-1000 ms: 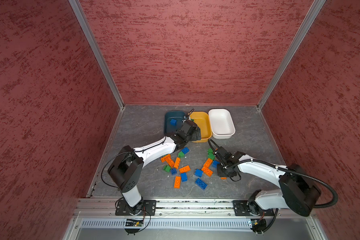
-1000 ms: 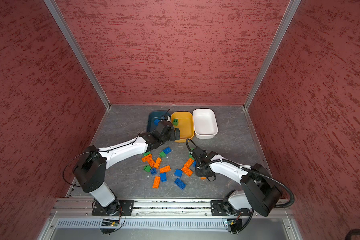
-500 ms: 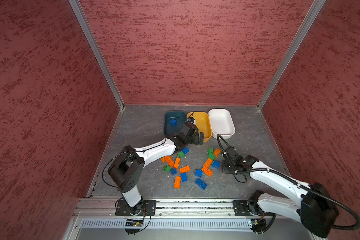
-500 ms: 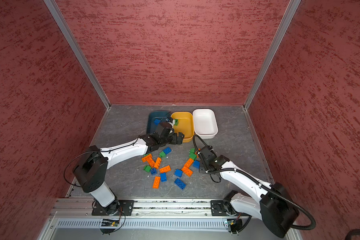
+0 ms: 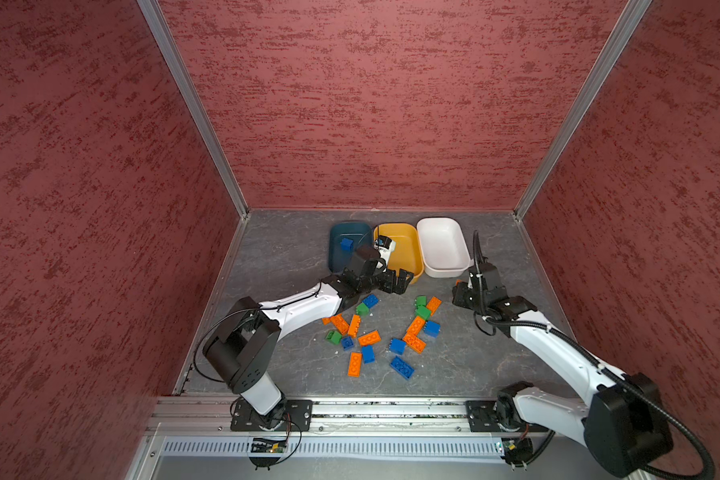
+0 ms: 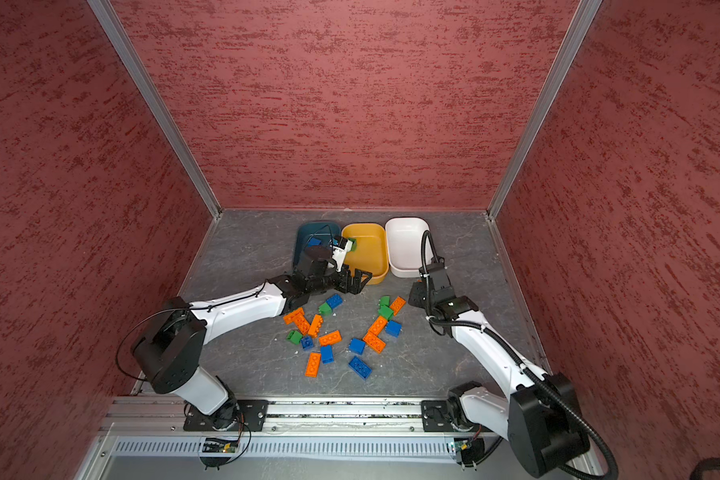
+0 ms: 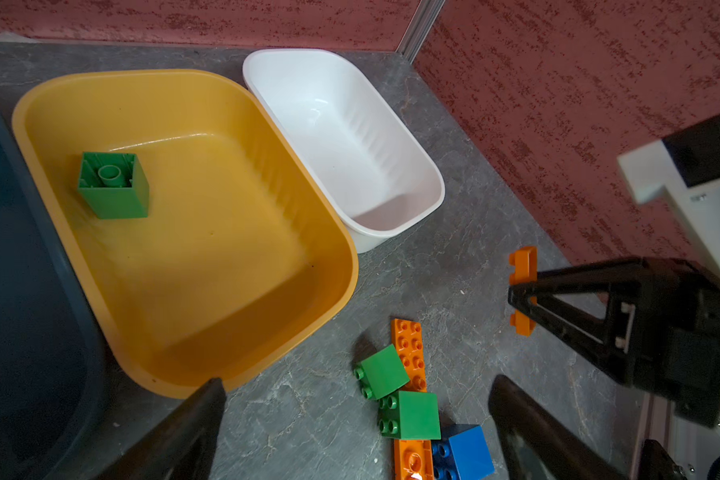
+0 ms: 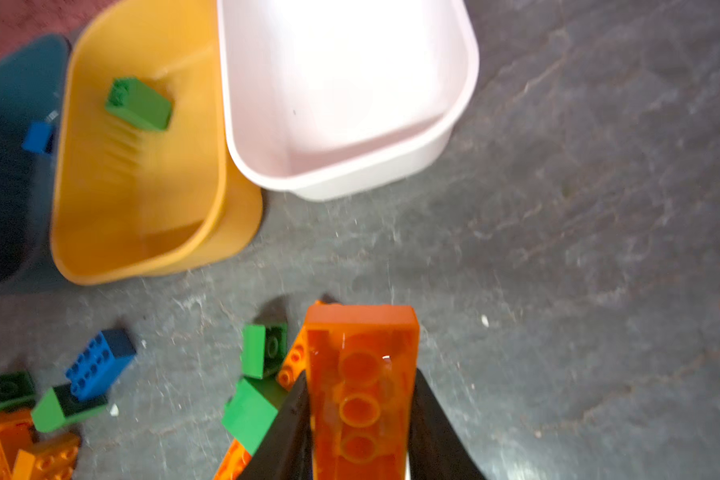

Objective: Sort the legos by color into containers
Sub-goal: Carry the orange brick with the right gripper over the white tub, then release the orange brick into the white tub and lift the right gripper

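Your right jaws are clamped on 1 long orange plastic brick (image 8: 362, 390), shallow white plastic tub (image 8: 375, 176) ahead of them. Meanwhile your left jaws sit wide apart, mustard yellow tub (image 7: 225, 257) right beside 1 tip.

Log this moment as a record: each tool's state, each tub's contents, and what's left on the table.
left tool: open, empty, near the yellow tub
right tool: shut on a long orange brick, near the white tub
teal tub: one blue brick
yellow tub: one green brick
white tub: empty
table: loose blue, green and orange bricks
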Motion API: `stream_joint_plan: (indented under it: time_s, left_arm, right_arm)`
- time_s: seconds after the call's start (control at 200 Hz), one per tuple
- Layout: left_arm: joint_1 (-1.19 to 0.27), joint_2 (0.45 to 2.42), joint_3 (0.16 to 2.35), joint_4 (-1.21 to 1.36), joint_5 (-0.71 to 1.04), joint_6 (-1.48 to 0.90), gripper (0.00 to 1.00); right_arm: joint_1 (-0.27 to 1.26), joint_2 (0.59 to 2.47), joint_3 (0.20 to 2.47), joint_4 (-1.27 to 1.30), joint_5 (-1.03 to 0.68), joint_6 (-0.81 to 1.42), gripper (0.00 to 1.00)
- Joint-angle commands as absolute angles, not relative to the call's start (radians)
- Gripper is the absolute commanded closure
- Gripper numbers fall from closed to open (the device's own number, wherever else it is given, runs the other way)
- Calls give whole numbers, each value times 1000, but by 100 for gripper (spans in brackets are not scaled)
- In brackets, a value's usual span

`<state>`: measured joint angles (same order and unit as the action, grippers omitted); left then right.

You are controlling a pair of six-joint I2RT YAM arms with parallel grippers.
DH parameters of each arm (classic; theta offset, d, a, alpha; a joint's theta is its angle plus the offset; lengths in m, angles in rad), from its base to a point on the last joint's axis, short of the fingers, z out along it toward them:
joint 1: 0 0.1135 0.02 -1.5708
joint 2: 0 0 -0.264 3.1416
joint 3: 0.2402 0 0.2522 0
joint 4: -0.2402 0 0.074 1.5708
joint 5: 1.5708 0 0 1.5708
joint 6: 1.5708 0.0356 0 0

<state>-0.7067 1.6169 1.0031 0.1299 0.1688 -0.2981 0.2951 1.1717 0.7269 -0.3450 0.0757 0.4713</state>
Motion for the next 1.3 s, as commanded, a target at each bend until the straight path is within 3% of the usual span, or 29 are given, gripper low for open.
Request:
stream_joint_plan:
  time_s: [0.0, 0.366, 0.561, 0.842, 1.037, 1.292]
  left_arm:
    - [-697, 1584, 988, 211, 190, -293, 1]
    - [-637, 1549, 948, 261, 149, -361, 0]
    - [-616, 1548, 949, 259, 144, -399, 1]
    - [-618, 1551, 950, 229, 147, -416, 1]
    - [-639, 1567, 962, 182, 130, -405, 1]
    - [-705, 1616, 1033, 13, 40, -350, 1]
  right_arm:
    - [230, 1225, 796, -190, -28, 374, 77]
    - [117, 1562, 1034, -115, -89, 281, 76]
    - [117, 1804, 1263, -249, -105, 222, 75]
    - [121, 2010, 1495, -373, -118, 195, 70]
    - [124, 2050, 1549, -415, -124, 188, 52]
    - [128, 1825, 1372, -332, -181, 192, 31]
